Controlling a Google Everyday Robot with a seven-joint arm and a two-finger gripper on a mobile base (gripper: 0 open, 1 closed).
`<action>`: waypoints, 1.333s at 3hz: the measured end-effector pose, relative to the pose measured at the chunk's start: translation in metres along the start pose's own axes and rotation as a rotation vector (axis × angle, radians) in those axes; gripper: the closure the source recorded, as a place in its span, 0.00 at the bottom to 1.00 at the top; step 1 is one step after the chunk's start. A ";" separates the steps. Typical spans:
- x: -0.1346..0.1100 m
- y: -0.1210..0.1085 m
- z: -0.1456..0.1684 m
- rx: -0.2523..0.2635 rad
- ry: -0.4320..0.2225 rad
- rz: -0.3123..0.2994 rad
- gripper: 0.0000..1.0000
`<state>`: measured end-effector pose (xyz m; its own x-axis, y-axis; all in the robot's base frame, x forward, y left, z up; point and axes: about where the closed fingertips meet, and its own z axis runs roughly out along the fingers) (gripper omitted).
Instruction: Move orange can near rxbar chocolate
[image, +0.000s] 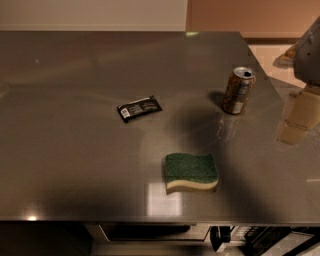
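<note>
The orange can (238, 90) stands upright on the steel table (75, 150) at the back right, with its silver top and pull-tab opening showing. The rxbar chocolate (139, 108), a flat black wrapper with a white label patch, lies left of the can, well apart from it. My gripper (308, 55) shows as a grey body with tan fingers at the right edge, up and to the right of the can and not touching it. Most of it is cut off by the frame.
A green-and-yellow sponge (191, 172) lies near the table's front edge, below and between the bar and the can. A pale reflection (300, 117) shows on the table at the right. The table's right edge runs close behind the can.
</note>
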<state>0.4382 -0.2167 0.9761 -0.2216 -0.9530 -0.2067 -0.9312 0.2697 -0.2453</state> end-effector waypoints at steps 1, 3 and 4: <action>0.000 -0.005 0.000 -0.002 -0.009 0.008 0.00; 0.005 -0.075 0.026 0.031 -0.116 0.097 0.00; 0.010 -0.112 0.043 0.049 -0.180 0.146 0.00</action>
<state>0.5528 -0.2503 0.9608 -0.2938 -0.8644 -0.4080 -0.8769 0.4136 -0.2448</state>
